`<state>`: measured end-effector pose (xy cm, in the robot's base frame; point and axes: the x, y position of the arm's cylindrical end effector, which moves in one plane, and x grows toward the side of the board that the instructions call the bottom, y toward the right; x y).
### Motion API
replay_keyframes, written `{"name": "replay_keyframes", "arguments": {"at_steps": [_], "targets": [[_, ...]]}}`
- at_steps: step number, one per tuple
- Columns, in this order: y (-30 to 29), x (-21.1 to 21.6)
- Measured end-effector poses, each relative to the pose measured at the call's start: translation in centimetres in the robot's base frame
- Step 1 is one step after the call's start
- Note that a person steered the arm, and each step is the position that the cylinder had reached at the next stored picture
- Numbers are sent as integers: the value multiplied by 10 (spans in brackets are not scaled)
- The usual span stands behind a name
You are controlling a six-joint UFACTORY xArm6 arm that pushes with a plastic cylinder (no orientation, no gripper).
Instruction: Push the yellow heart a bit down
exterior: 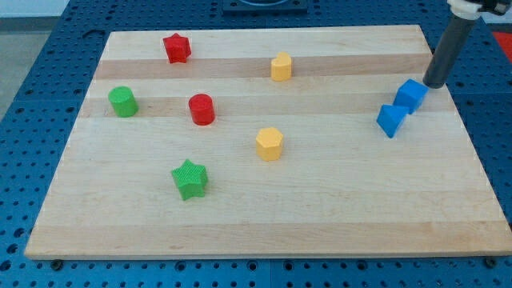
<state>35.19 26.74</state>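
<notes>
tip: our tip [436,84] sits at the view's right edge of the board [264,232], just beside the upper blue block [411,94]; well apart from the target
claw: none on this rig, only a bare rod; nothing to open or close
target: two yellow blocks; we judge the upper one [281,66] is the yellow heart, top centre; shape hard to confirm; lower yellow block [270,144] looks hexagonal
approach: we'd swing round above the heart, avoiding the blue pair; set the tip on its top side, centred; short straight push down; stop early
count: yellow 2; blue 2 (second blue block [390,120]); red 2, star [176,48] and cylinder [202,109]; green 2, cylinder [122,102] and star [190,178]; total 8
</notes>
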Motion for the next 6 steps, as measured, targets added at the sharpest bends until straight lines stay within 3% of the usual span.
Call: {"name": "replay_keyframes", "arguments": {"at_steps": [1, 2, 4, 6], "targets": [[-27, 21], [-27, 11], [-91, -96], [-195, -67]]}}
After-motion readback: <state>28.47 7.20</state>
